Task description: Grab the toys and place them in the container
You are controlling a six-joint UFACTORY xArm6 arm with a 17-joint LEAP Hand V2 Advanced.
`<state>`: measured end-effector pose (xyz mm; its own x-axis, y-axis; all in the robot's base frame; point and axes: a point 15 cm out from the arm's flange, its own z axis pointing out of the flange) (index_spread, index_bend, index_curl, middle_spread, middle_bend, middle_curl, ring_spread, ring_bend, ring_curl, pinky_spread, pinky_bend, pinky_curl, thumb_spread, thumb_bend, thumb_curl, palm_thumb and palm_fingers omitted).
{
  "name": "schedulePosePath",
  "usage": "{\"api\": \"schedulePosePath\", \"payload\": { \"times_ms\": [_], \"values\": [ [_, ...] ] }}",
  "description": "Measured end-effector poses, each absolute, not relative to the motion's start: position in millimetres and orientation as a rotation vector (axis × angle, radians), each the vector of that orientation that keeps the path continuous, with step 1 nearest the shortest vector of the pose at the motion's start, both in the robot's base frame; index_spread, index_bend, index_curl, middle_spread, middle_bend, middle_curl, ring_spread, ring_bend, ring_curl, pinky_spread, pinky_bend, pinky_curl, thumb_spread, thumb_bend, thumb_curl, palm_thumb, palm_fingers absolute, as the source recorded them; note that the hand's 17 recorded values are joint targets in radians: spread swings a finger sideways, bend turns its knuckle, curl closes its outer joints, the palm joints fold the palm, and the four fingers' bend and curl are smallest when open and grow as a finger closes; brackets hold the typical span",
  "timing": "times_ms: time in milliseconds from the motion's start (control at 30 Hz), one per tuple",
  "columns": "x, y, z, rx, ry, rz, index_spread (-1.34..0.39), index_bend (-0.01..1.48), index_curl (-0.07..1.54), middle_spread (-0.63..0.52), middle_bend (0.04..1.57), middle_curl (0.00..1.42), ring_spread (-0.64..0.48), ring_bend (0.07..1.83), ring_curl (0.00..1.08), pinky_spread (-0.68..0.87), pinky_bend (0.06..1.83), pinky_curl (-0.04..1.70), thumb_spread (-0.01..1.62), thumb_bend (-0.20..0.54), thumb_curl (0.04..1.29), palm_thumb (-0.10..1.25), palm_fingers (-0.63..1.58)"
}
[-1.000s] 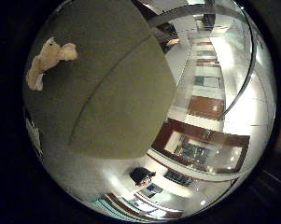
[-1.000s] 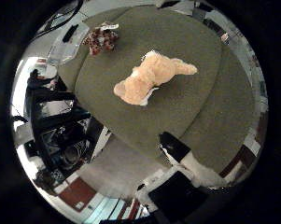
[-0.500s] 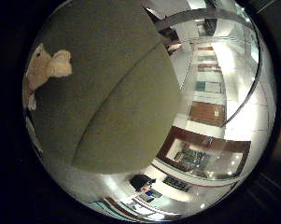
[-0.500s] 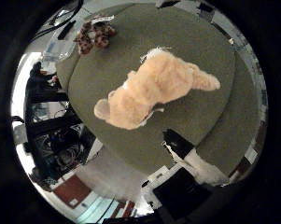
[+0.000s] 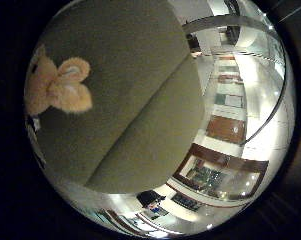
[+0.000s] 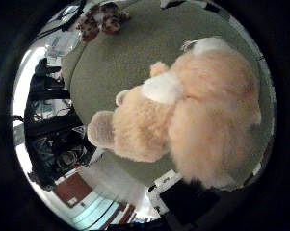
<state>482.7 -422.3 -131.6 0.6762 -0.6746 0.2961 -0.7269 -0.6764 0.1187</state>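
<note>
A lab or office hall: glossy pale floor (image 5: pixel 270 125), wood-panelled wall (image 5: pixel 230 129), a green-covered table (image 5: pixel 140 75), and black equipment racks (image 6: pixel 53 139) beside it.

plush toy (image 6: pixel 192 115): peach-tan, white patch | small toy (image 6: pixel 101 20): brown-white spotted | table (image 5: pixel 135 75): olive-green

I can't read any text, labels or numbers anywhere, not even on the plush toy (image 6: pixel 192 110).
</note>
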Motion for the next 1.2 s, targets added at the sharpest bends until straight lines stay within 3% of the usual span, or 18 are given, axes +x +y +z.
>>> {"api": "schedulePosePath", "payload": {
  "times_ms": [133,267,300,333,367,433,467,600,767,1200],
  "values": [
    [477,-419,-140,2.676,-1.079,0.306,-0.45,0.18,0.27,-0.03,0.19,0.32,0.15,0.28,0.27,0.34,0.51,0.20,0.93,-0.026,0.37,0.81,0.05],
    [473,-419,-144,2.680,-1.056,0.286,-0.48,0.22,0.30,-0.11,0.21,0.32,0.02,0.34,0.27,0.33,0.51,0.16,0.93,-0.026,0.37,0.81,0.38],
    [472,-419,-144,2.679,-1.053,0.285,-0.49,0.20,0.30,-0.17,0.28,0.34,-0.10,0.45,0.28,0.24,0.52,0.14,0.92,-0.026,0.37,0.81,0.63],
    [471,-421,-144,2.678,-1.054,0.285,-0.49,0.21,0.31,-0.20,0.32,0.35,-0.15,0.49,0.29,0.19,0.54,0.13,0.92,-0.026,0.37,0.81,0.74],
    [468,-424,-143,2.675,-1.060,0.287,-0.50,0.20,0.32,-0.26,0.44,0.40,-0.26,0.60,0.33,-0.06,0.66,0.13,0.92,-0.026,0.37,0.81,1.08],
    [462,-435,-140,2.667,-1.068,0.296,-0.50,0.32,0.42,-0.31,0.60,0.50,-0.33,0.74,0.42,-0.32,0.81,0.20,0.93,-0.024,0.37,0.81,1.26],
    [458,-443,-138,2.660,-1.078,0.307,-0.50,0.40,0.47,-0.32,0.69,0.55,-0.33,0.83,0.46,-0.37,0.90,0.24,0.93,-0.025,0.37,0.81,1.32],
    [434,-483,-121,2.617,-1.127,0.340,-0.47,0.72,0.69,-0.30,0.97,0.71,-0.31,1.12,0.60,-0.34,1.22,0.40,0.93,-0.021,0.38,0.84,1.26],
    [430,-502,-94,2.589,-1.143,0.379,-0.40,0.94,0.85,-0.26,1.14,0.82,-0.27,1.27,0.69,-0.26,1.41,0.52,0.95,-0.016,0.40,0.89,1.14],
    [441,-490,12,2.549,-1.134,0.486,-0.29,1.06,0.95,-0.18,1.26,0.89,-0.27,1.30,0.83,-0.19,1.49,0.67,1.06,-0.013,0.48,1.00,1.07]
  ]
}}
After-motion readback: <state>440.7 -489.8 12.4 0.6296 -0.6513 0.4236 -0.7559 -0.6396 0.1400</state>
